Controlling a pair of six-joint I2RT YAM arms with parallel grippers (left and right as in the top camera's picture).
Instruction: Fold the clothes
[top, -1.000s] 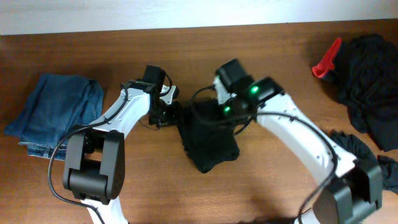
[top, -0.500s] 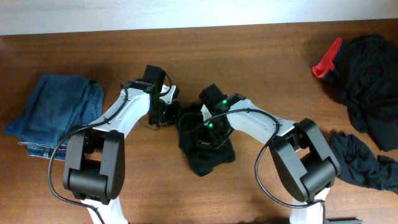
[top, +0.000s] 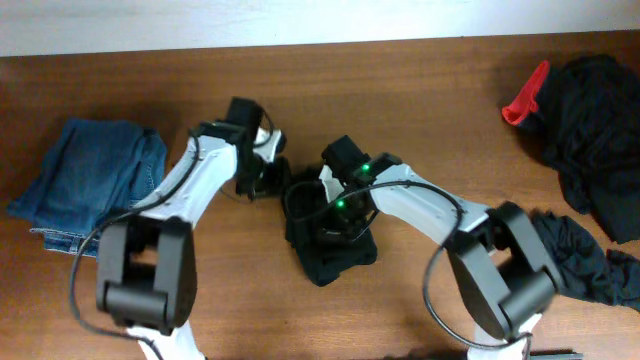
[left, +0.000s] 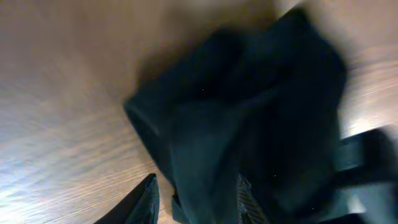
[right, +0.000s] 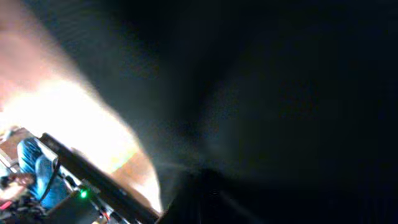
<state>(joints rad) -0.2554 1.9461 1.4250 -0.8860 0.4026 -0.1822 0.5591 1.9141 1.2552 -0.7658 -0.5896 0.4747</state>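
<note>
Where the closed right end effector (top: 330, 220) meets the black garment (top: 335, 255), the left end effector (top: 270, 183) sits at ten o'clock, grip unclear; wooden tabletop (top: 420, 90).

This looks like a robotics lab bench rather than a home. A left robot arm (top: 185, 188) and a right robot arm (top: 412, 205), white and black with loose cables, stand at a bare wooden table (top: 420, 90), with a plain white wall (top: 300, 20) along the top. Jeans (top: 95, 180) at the left, black clothes (top: 335, 250) at the centre and right edge, and a red item at the upper right are the other things.
</note>
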